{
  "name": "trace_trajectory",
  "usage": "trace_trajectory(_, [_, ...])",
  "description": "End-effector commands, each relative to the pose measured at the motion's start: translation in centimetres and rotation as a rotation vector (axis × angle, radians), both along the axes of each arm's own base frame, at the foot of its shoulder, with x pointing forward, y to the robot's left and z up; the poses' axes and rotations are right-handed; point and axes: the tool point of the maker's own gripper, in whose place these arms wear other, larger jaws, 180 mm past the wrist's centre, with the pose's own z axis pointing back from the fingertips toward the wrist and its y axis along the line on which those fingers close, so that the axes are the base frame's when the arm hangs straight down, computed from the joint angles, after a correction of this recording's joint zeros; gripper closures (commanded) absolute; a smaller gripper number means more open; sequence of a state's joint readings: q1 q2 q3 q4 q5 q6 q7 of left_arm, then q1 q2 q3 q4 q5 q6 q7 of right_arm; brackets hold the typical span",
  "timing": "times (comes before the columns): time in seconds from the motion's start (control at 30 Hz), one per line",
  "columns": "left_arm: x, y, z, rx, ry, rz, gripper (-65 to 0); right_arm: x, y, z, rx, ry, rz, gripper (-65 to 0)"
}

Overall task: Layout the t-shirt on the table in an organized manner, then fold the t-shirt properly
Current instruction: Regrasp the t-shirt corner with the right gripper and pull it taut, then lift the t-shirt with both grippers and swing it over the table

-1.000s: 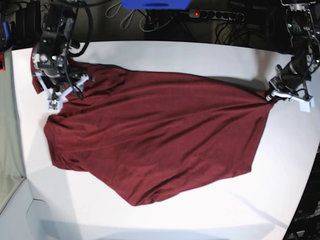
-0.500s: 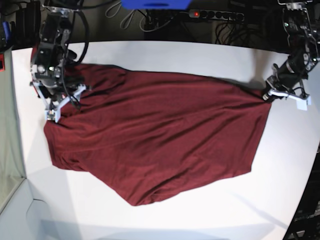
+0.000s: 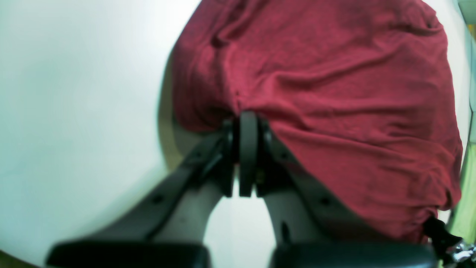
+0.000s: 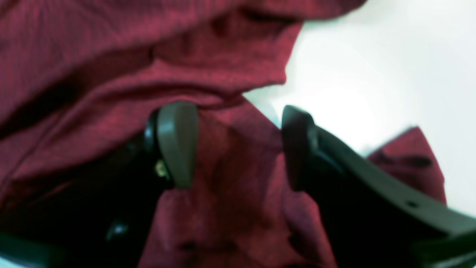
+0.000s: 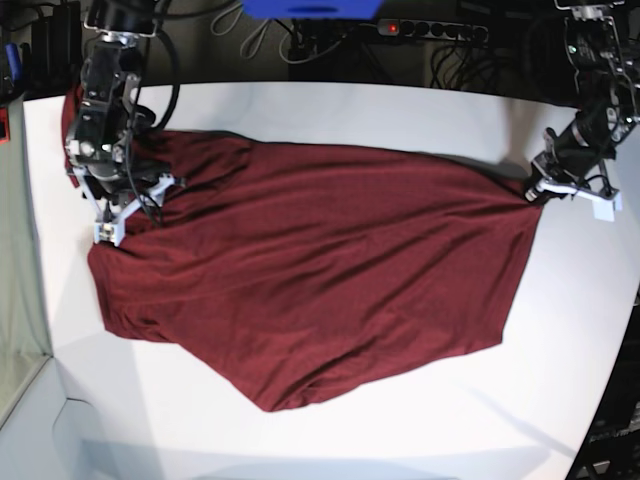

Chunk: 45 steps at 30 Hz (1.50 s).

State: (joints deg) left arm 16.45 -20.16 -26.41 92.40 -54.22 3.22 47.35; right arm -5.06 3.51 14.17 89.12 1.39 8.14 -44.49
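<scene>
The maroon t-shirt (image 5: 320, 260) lies spread across the white table (image 5: 400, 110), wrinkled, with its lower edge bunched toward the front. At the shirt's right corner my left gripper (image 5: 535, 190) is shut on the fabric; the left wrist view shows its fingers (image 3: 247, 123) pressed together on the t-shirt's (image 3: 334, 93) edge. My right gripper (image 5: 135, 208) stands over the shirt's left end. In the right wrist view it (image 4: 234, 149) is open, its fingers (image 4: 176, 145) on either side of a fold of t-shirt (image 4: 93, 56) cloth.
A power strip (image 5: 430, 30) and cables lie beyond the table's far edge, beside a blue object (image 5: 310, 8). The table edge curves away at the right (image 5: 610, 380). A pale green surface (image 5: 20, 250) borders the left side.
My right gripper has shifted a little left and down onto the shirt's left end, and its jaws have stayed open. The left gripper has kept its hold, drawing the corner slightly back.
</scene>
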Motion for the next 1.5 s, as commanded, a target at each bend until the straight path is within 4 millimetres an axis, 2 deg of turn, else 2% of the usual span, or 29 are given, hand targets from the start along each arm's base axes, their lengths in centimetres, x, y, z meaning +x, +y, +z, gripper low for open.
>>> trace_trajectory(0.0, [0.3, 0.7, 0.4, -0.003, -0.008, 0.014, -0.1, -0.5, -0.1, -0.8, -0.006, 0.046, 0.007, -27.3])
trace_trajectory(0.13, [-0.5, 1.2, -1.1, -0.018, 0.036, 0.037, -0.1, -1.5, -0.4, -2.1, -0.004, 0.094, 0.004, -2.3])
trace_trajectory(0.17, [-0.6, 1.2, -1.3, -0.019, 0.040, 0.039, -0.1, -1.8, -0.5, -2.3, -0.004, 0.103, 0.002, 0.0])
trace_trajectory(0.2, [-0.5, 1.2, -1.2, -0.020, 0.038, 0.038, -0.1, -2.1, -0.5, -2.3, -0.007, 0.108, 0.001, 0.0])
trace_trajectory(0.3, [0.0, 0.9, -0.3, -0.022, 0.011, 0.029, -0.1, -1.5, -0.8, -0.2, -0.033, 0.043, 0.008, 0.0])
trace_trajectory(0.43, [2.4, 0.0, 3.1, -0.004, -0.097, -0.003, -0.1, 0.4, -0.7, 5.4, -0.080, -0.116, 0.024, 0.0])
trace_trajectory(0.57, [5.1, -2.5, 7.5, -0.024, -0.245, -0.029, -0.1, 2.3, -0.3, 12.0, -0.128, -0.301, 0.041, 0.0])
trace_trajectory(0.7, [6.8, -4.0, 11.9, -0.011, -0.376, -0.065, -0.1, 3.9, -0.2, 16.5, -0.157, -0.426, 0.047, 0.0])
trace_trajectory(0.8, [7.9, -4.6, 14.2, -0.013, -0.445, -0.071, -0.1, 4.8, -1.9, 18.3, -0.189, -0.472, 0.013, 0.0])
trace_trajectory(0.97, [9.2, -4.1, 15.8, 0.002, -0.494, -0.063, -0.1, 4.9, -5.2, 20.2, -0.220, -0.515, -0.080, 0.0])
trace_trajectory(1.03, [9.6, -4.1, 16.3, 0.004, -0.508, -0.062, -0.1, 4.9, -5.8, 20.6, -0.226, -0.526, -0.097, 0.0])
trace_trajectory(1.17, [10.8, -4.3, 17.6, -0.006, -0.547, -0.063, -0.1, 5.1, -5.7, 20.9, -0.235, -0.532, -0.071, 0.0])
trace_trajectory(1.27, [12.8, -3.6, 17.9, -0.036, -0.553, -0.040, -0.1, 5.9, -5.4, 21.9, -0.239, -0.558, -0.051, 0.0])
trace_trajectory(1.37, [15.8, -2.8, 18.9, -0.079, -0.573, -0.011, -0.1, 7.9, -5.1, 24.2, -0.238, -0.621, -0.035, 0.0])
trace_trajectory(1.47, [19.8, -3.4, 20.2, -0.115, -0.573, -0.031, -0.1, 10.5, -5.9, 27.8, -0.245, -0.705, -0.043, 0.0])
